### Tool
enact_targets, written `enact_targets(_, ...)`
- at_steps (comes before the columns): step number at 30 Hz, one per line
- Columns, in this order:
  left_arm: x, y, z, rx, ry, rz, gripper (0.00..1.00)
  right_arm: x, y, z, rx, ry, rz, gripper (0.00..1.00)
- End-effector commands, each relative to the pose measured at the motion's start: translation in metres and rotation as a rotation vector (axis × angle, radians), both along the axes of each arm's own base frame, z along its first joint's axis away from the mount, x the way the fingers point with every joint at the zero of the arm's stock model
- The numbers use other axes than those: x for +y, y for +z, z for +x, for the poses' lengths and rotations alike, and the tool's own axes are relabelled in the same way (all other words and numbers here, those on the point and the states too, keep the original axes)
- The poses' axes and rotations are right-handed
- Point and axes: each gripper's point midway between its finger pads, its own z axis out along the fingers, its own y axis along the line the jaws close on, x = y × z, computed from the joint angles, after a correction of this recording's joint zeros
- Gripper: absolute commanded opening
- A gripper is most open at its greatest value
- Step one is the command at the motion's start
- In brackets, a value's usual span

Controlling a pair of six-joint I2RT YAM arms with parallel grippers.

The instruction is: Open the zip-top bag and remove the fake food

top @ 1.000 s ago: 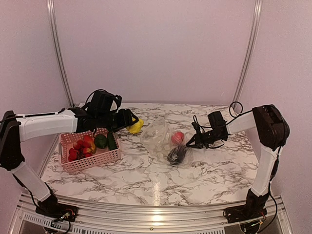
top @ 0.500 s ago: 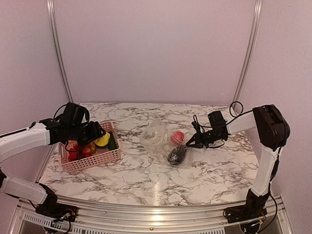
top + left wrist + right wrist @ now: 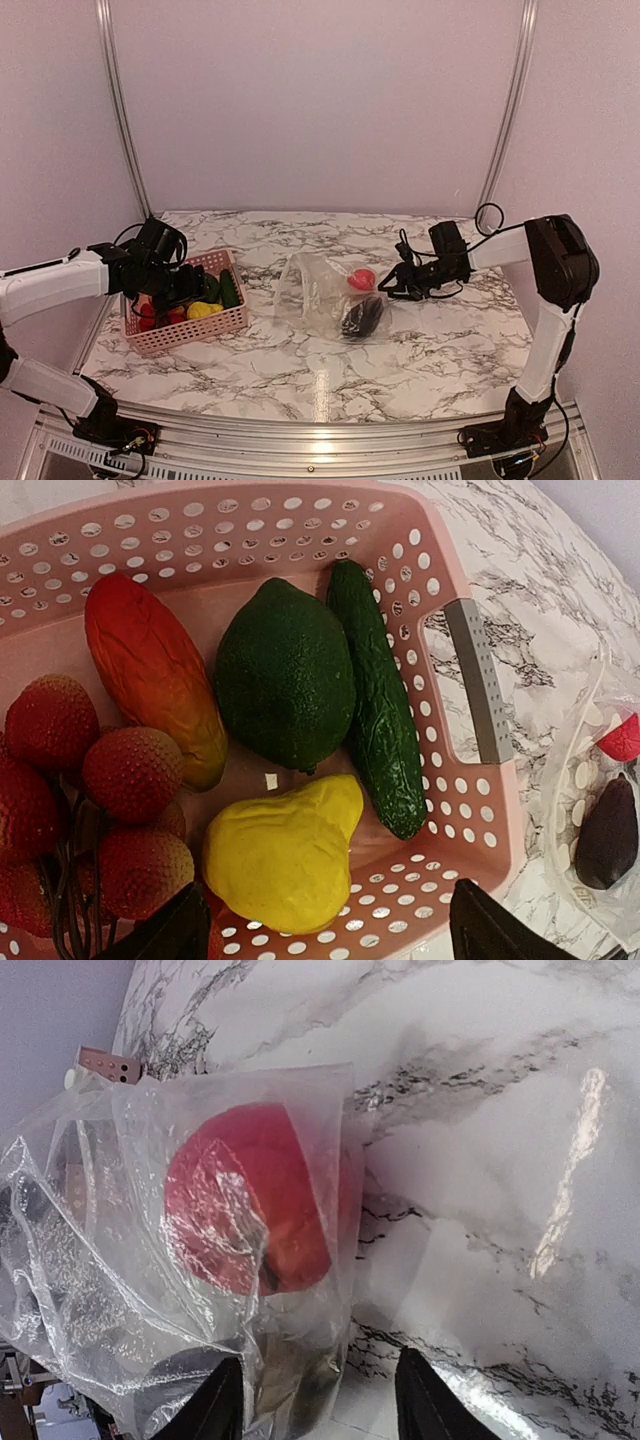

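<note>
Over pink basket (image 3: 190, 336), left gripper (image 3: 320, 935) spread, empty; right gripper (image 3: 316, 1396) half open. Zip-top bag (image 3: 320, 296) beside basket may be dragged if unpinned.

Zip-top bag (image 3: 130, 1260) clear crinkly plastic film w/ shiny creases, red fruit (image 3: 250, 1200) inside smooth, basket (image 3: 250, 520) pink perforated matt plastic, tabletop (image 3: 500, 1110) glossy marble-look, green cucumber (image 3: 380, 720) & round green fruit (image 3: 285, 675) pebbly, yellow piece (image 3: 285, 855) fine-grained semi-gloss, red berries (image 3: 130, 775) bumpy.
</note>
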Motion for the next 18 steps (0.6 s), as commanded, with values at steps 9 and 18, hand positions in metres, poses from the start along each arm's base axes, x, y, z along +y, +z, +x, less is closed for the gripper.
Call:
enact_targets(9, -0.044, 0.064, 0.021, -0.145, -0.163, -0.116, 0.85, -0.012, 0.058, -0.006, -0.077, -0.010, 0.016, 0.59)
enact_targets(18, -0.123, 0.054, 0.011, -0.110, -0.357, -0.247, 0.65, -0.012, 0.059, -0.060, -0.016, 0.006, 0.096, 0.59)
